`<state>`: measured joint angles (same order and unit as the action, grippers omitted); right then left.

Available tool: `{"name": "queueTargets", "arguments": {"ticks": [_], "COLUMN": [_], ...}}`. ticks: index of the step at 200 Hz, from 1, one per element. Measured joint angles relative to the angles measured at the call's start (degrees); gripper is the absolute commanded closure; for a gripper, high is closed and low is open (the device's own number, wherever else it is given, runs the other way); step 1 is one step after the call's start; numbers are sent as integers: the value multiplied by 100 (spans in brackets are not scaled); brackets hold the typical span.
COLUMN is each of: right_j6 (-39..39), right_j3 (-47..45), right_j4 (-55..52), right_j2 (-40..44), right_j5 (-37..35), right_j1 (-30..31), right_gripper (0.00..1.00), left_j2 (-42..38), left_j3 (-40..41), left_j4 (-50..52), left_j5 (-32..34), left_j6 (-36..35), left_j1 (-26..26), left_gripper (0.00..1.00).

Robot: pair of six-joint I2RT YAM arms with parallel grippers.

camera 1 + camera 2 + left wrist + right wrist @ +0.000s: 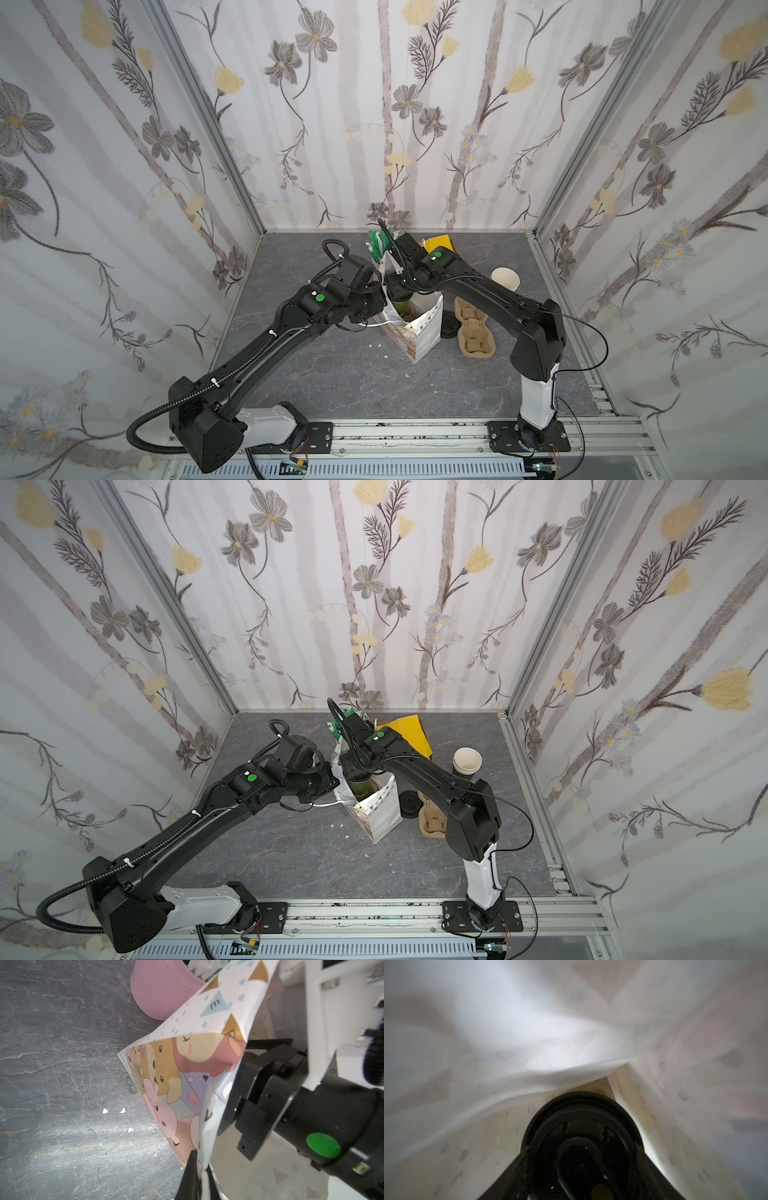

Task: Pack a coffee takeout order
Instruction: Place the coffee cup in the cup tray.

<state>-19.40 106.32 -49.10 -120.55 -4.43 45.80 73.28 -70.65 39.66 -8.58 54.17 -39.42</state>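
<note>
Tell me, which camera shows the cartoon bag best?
The left wrist view: the bag fills it, animal print sharp, the left claw pinching its edge. Both top views show it upright but small. The right wrist view shows only its blurry inside behind the cup.

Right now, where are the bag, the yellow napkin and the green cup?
bag point(430, 328): a top view, patterned side.
yellow napkin point(413, 731): a top view, flat middle.
green cup point(360, 786): a top view, green side.

One bag, one green cup, one yellow napkin, one cup stack, one carrier.
</note>
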Motion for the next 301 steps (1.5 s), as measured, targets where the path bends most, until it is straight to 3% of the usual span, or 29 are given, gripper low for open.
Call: {"name": "queueTargets", "arguments": {"ticks": [51, 252, 301], "right_j6": [4, 216, 256], "right_j3": [-55, -1676, -1510], "right_j4": [155, 1742, 1725], "right_j2": [2, 501, 280], "right_j5": [-2, -24, 105], "right_j1": [-7, 37, 13], "right_gripper": [45, 46, 44], "left_j2": [0, -17, -111], "left_j3": [17, 92, 160], "left_j4": [-2, -39, -59], "left_j5": [-2, -146, -37], "left_j6": [0, -149, -120], "left_j1": [17, 157, 162], "left_gripper": [100, 100, 100]}}
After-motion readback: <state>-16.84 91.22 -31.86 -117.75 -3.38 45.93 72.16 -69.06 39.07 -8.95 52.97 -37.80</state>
